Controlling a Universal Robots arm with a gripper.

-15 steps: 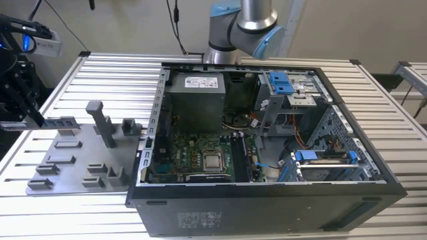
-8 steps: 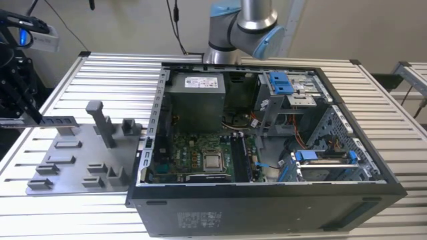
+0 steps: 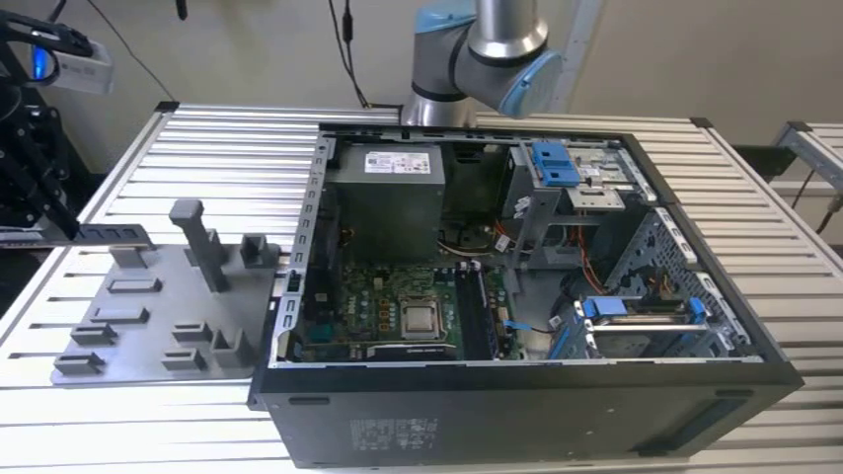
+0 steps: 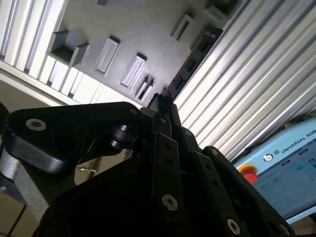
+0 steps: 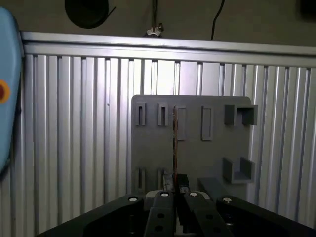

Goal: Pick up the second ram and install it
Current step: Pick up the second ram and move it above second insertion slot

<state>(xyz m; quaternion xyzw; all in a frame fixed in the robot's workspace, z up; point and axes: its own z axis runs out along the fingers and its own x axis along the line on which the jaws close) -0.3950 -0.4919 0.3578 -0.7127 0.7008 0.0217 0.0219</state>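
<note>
My gripper (image 3: 63, 233) hangs at the exterior view's far left, above the back corner of the grey tray (image 3: 145, 336). It is shut on the second ram (image 3: 118, 235), a dark thin stick held level and sticking out from the fingertips over the tray. In the first wrist view the ram (image 5: 174, 143) shows edge-on as a thin line running out from the gripper (image 5: 175, 186) across the tray's slots (image 5: 207, 123). In the second wrist view the stick (image 4: 197, 54) with its small chips reaches away from the closed gripper (image 4: 162, 102).
An open computer case (image 3: 527, 395) lies on the ribbed metal table (image 3: 224, 148) in the exterior view's middle, with the motherboard (image 3: 382, 306), its CPU socket (image 3: 421, 318) and memory slots (image 3: 477, 306) facing up. The tray carries upright posts (image 3: 191, 237). A blue-grey pendant (image 4: 291, 163) lies beside the table.
</note>
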